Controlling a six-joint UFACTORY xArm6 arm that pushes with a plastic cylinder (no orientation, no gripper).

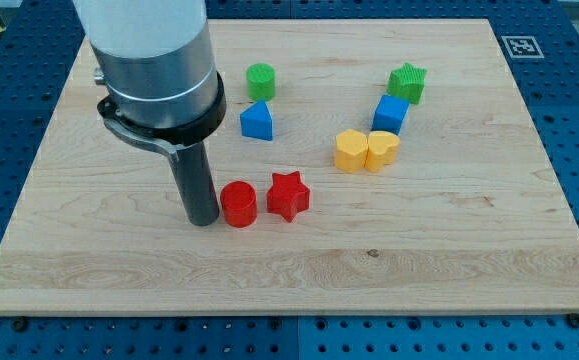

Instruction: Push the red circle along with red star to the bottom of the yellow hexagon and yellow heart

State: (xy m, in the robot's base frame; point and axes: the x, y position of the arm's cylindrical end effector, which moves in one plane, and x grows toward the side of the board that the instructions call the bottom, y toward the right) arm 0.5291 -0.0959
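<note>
So my tip (204,221) sits on the wooden worktop (449,260), touching the view's left side of the red circle block (238,204). The red star block (288,196) is just right of that. Further right and up, the yellow hexagon block (351,151) and yellow heart block (383,149) touch. Above them: blue cube block (390,114), then green star block (406,82). The blue triangular block (257,121) sits below the green cylinder block (261,79).

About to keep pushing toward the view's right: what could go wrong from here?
My tip sits against the left side of the red circle, with the red star just beyond. An off-centre push may slip the circle past the star. The star may also rotate and drift up into the yellow hexagon.
</note>
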